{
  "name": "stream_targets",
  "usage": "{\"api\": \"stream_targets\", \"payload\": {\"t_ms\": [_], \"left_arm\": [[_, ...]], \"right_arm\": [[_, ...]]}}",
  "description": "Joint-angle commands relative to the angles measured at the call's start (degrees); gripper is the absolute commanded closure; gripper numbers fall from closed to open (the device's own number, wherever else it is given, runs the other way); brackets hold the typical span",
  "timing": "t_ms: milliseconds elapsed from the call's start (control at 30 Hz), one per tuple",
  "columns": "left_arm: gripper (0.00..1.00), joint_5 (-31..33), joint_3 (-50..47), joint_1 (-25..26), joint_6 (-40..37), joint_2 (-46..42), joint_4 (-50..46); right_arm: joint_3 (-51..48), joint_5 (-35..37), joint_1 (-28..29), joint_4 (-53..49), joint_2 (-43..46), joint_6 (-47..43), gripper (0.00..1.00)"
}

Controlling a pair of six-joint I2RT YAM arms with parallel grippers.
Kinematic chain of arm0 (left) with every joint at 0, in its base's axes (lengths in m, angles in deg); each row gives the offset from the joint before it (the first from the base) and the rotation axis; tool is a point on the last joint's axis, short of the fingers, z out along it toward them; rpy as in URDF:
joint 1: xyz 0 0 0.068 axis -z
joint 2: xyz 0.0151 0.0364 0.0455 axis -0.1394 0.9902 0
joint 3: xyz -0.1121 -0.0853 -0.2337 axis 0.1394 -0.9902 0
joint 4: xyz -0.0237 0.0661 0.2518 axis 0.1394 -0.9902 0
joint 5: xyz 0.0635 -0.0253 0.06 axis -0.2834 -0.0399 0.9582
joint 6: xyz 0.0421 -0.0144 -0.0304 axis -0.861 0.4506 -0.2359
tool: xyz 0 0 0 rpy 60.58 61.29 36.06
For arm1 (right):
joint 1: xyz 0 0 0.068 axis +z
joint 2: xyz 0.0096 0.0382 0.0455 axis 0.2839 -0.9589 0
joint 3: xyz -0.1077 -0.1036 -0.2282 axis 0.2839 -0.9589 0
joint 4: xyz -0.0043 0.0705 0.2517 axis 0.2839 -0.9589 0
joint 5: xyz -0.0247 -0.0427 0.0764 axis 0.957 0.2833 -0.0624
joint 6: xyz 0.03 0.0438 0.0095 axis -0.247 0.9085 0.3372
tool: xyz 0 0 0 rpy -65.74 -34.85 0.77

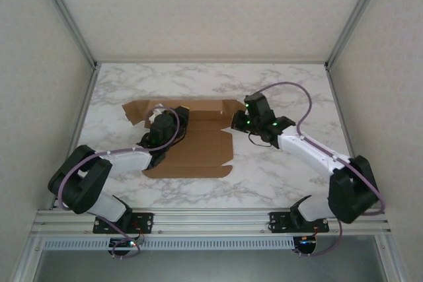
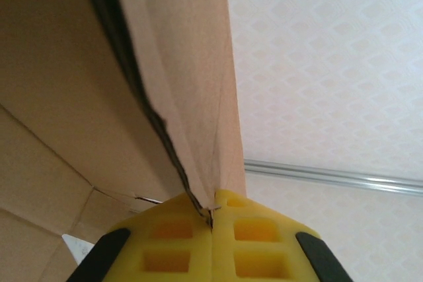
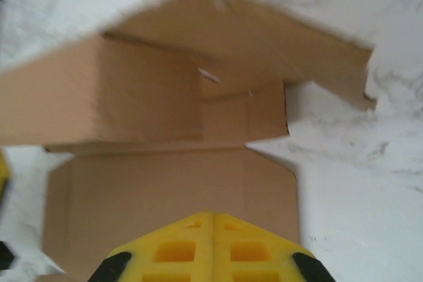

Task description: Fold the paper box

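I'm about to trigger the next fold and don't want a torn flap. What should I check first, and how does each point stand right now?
1. Left hand gripping the paper box: ok, it is shut on a raised flap's edge.
2. Right hand free to push: ok, shut and holding nothing.
3. Near panel lying flat on the table: ok, seen from above.
4. Far wall fully upright: cannot tell, the right wrist view is blurred.
5. Right hand touching the cardboard: cannot tell.
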Motion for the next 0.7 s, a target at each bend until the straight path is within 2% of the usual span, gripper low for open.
{"api": "stream_targets", "payload": {"t_ms": [0,200,300,467,600,667], "left_arm": [[1.0,4.3,0.5,0.5,1.8,-1.2,-5.7],[1.0,7.9,3.2,0.8,1.8,-3.2,-14.7],[1.0,8.3,3.7,0.7,3.1,-2.2,-15.2],[1.0,8.3,5.9,0.7,4.8,-0.2,-16.2],[1.0,8.5,7.4,0.4,5.0,0.7,-17.5],[1.0,8.4,7.5,0.2,5.4,0.9,-17.6]], "right_arm": [[1.1,3.9,0.3,-2.9,-5.7,-1.5,1.0],[8.2,1.5,-3.5,-1.9,-14.9,-3.7,1.0],[13.0,-3.6,-5.9,-1.0,-19.7,-5.0,1.0],[18.5,-5.9,-7.4,-0.9,-25.3,-7.1,0.91],[20.1,-7.8,-9.2,0.6,-28.6,-7.1,1.0],[20.5,-8.7,-9.4,0.8,-29.7,-7.0,1.0]]}}
